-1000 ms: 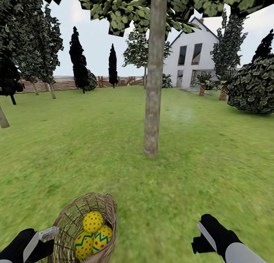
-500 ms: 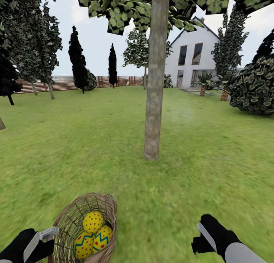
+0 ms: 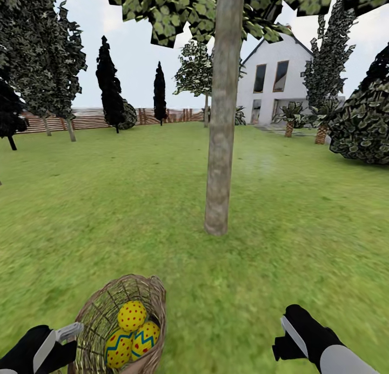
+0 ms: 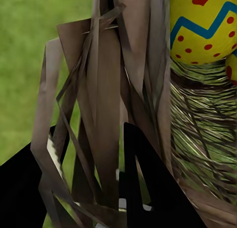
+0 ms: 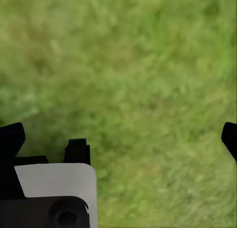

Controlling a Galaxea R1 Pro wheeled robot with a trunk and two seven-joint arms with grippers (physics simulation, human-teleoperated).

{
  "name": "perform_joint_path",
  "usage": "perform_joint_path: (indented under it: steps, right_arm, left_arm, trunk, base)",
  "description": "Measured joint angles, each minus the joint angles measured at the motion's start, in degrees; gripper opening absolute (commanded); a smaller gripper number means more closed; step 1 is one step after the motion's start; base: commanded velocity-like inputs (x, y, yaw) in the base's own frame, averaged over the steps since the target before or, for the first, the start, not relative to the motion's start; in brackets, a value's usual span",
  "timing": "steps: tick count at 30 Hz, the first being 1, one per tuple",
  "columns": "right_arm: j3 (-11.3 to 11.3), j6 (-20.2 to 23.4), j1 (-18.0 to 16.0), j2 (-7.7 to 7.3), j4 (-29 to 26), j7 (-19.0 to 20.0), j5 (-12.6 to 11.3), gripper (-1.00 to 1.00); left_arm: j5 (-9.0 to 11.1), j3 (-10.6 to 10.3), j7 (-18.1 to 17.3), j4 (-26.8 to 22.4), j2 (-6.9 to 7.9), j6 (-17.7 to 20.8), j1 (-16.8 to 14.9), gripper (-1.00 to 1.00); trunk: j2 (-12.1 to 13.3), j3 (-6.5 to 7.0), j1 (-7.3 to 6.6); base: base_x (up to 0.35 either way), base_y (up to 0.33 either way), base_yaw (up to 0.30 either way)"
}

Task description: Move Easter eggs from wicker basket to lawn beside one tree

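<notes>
Left gripper [image 3: 69, 331] pinches the basket [image 3: 102, 309] rim, three eggs [image 3: 131, 331] inside, right gripper [image 5: 118, 134] spread over grass; I'd carry level, stop near the tree [image 3: 219, 190], then unload.

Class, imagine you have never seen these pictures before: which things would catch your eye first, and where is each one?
The bright yellow Easter eggs stand out first, three of them piled in the wicker basket low in the head view, with the left hand gripping its rim. Next comes the grey-brown tree rising from the lawn straight ahead. A white house sits far behind it, to the right.
</notes>
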Motion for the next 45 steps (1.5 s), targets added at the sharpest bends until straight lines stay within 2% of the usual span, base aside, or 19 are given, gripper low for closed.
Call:
perform_joint_path:
  steps: [45]
  right_arm:
    - [0.02, -1.39, 0.0, 0.0, 0.07, 0.0, 0.09, 1.0]
  left_arm:
    - [0.1, 0.04, 0.0, -0.01, -0.01, 0.03, -0.01, -1.0]
  trunk:
    - [0.0, 0.0, 0.0]
  base:
    - [0.336, 0.0, 0.0]
